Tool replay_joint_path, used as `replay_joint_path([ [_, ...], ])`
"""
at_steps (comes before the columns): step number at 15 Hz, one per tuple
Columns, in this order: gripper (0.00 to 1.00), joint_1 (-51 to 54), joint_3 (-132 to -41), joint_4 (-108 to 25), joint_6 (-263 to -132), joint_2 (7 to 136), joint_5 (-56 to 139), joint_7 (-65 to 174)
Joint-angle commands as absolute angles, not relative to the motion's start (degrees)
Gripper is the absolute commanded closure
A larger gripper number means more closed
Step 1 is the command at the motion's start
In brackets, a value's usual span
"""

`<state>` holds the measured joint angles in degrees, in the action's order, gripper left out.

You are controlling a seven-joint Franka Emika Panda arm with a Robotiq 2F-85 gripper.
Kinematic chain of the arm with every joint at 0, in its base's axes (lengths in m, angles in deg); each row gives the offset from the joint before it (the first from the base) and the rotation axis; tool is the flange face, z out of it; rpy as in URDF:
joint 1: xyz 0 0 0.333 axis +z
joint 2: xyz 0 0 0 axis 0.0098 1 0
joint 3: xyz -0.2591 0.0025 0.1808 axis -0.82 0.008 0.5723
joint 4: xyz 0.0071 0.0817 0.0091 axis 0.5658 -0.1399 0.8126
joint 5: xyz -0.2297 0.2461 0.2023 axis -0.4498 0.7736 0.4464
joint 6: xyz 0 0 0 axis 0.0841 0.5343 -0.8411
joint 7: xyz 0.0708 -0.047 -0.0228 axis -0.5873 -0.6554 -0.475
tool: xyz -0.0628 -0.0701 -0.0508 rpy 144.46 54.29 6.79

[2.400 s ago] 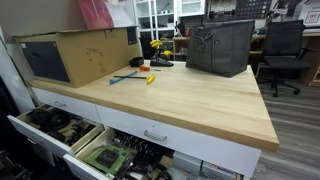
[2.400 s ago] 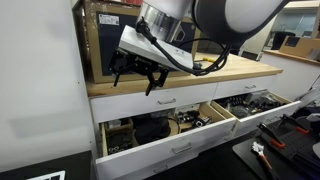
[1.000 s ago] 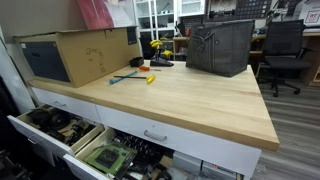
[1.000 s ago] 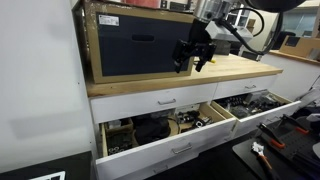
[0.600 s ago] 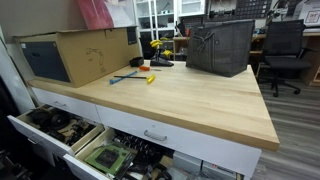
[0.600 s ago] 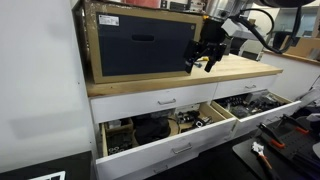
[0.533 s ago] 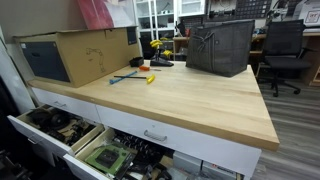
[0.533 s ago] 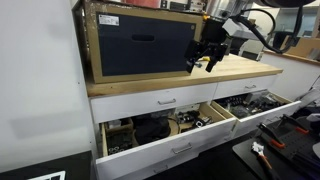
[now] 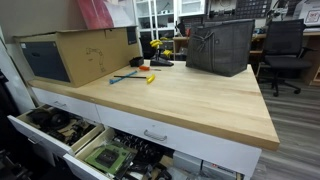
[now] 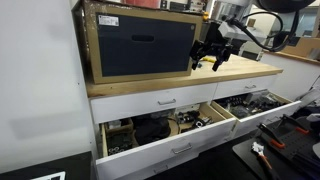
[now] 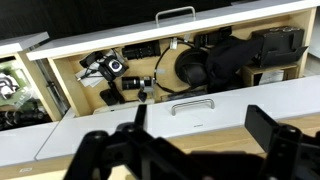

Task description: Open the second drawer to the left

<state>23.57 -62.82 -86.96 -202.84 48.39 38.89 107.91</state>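
The second drawer (image 10: 176,147) is a deep white drawer with a small silver bar handle. It stands pulled out, with jumbled black parts inside. It also shows in an exterior view (image 9: 28,134) and in the wrist view (image 11: 150,40). My gripper (image 10: 213,57) hangs above the wooden tabletop, up and to the right of that drawer, touching nothing. In the wrist view its dark fingers (image 11: 200,135) stand wide apart and empty above the closed shallow drawer (image 11: 190,105).
A second open drawer with green circuit boards (image 9: 106,158) lies beside it. A large cardboard box (image 9: 75,55) stands at one end of the tabletop (image 9: 190,100), also in an exterior view (image 10: 140,45). A black bag (image 9: 220,47) and small tools (image 9: 135,75) sit farther along.
My gripper has moved to the right, over the tabletop. The drawers have not moved.
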Motion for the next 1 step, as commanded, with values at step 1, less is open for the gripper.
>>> replay_joint_path([
  [1,0.0,22.1,-61.3,-87.0,-202.8,48.3,39.3,107.7],
])
